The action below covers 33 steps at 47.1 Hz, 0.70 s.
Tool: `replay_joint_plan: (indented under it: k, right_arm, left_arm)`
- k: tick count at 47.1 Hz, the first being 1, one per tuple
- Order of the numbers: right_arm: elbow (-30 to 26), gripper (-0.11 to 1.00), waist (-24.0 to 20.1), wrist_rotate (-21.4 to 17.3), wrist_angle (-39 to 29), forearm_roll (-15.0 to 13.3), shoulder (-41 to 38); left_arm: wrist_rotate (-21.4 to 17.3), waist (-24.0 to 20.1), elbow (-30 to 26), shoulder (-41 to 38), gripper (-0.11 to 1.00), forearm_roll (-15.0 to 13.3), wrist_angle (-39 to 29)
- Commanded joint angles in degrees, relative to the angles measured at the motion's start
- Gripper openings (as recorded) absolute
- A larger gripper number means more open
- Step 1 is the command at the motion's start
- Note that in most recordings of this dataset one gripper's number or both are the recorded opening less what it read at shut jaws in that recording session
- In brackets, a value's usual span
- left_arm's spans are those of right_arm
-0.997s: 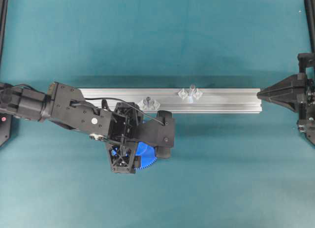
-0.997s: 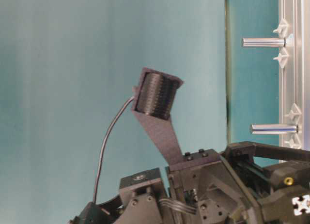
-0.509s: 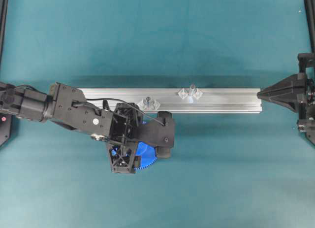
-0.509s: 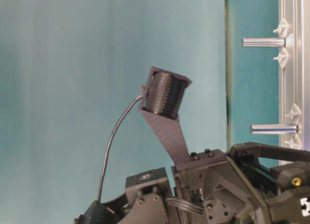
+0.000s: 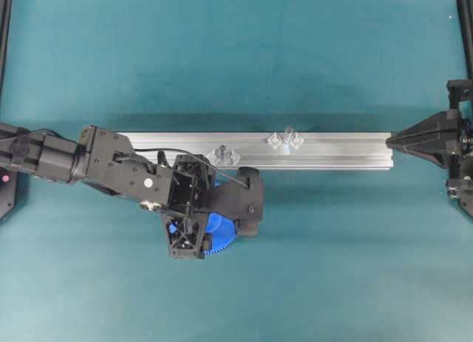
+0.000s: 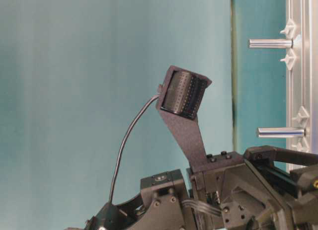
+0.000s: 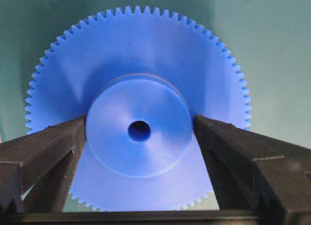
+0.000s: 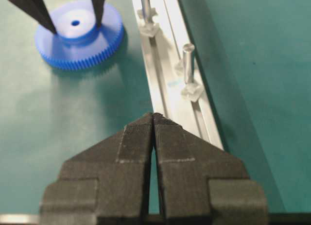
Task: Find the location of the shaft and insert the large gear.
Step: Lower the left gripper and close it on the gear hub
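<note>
While flat on table, large gear (image 7: 141, 108), open left gripper (image 7: 140, 137) astride hub

Left arm: reaches in from the left edge, wrist angled downward | Left claw (image 7: 140, 132): fingers spread wide apart, pointing down | Right arm: drawn back at the right edge | Right claw (image 8: 153, 119): fingertips pressed together, level.
</note>
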<state>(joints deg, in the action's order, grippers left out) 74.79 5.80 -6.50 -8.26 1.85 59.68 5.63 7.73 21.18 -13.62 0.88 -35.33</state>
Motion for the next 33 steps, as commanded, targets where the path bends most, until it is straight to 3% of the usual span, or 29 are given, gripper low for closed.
replay_joint_plan:
  k: [1,24,33]
  right_arm:
    - [-0.5,0.01,0.2,-0.7,0.3,0.1,-0.3]
    - [-0.5,0.01,0.1,-0.7,0.3,0.1,-0.3]
    - [-0.4,0.01,0.1,-0.7,0.3,0.1,-0.3]
  left_arm:
    - [-0.1,0.2,-1.1,0.8,0.93,0.2,0.4]
    - [-0.1,0.2,-1.1,0.7,0.93,0.2,0.1]
    - [0.0,0.2,-1.1,0.6,0.82,0.1,0.0]
